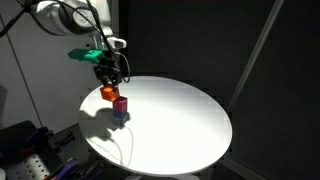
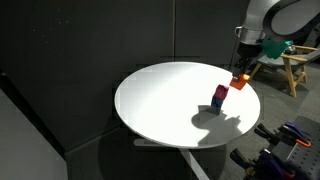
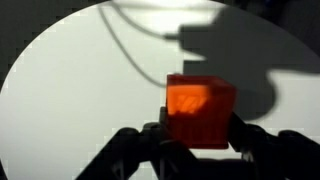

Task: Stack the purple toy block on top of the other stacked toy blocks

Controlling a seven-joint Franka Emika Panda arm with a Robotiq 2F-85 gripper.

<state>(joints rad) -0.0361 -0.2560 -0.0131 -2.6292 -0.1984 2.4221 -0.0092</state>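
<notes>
The orange toy block is clamped between my gripper's dark fingers in the wrist view. In both exterior views the gripper holds this cube in the air, just above and to one side of the other stacked toy blocks. That stack is a magenta-pink cube on a dark blue cube, standing near the edge of the round white table. The stack does not show in the wrist view.
A thin cable's shadow lies on the table near the stack. Dark curtains surround the table. Equipment stands beside the table, and a wooden chair stands behind the arm.
</notes>
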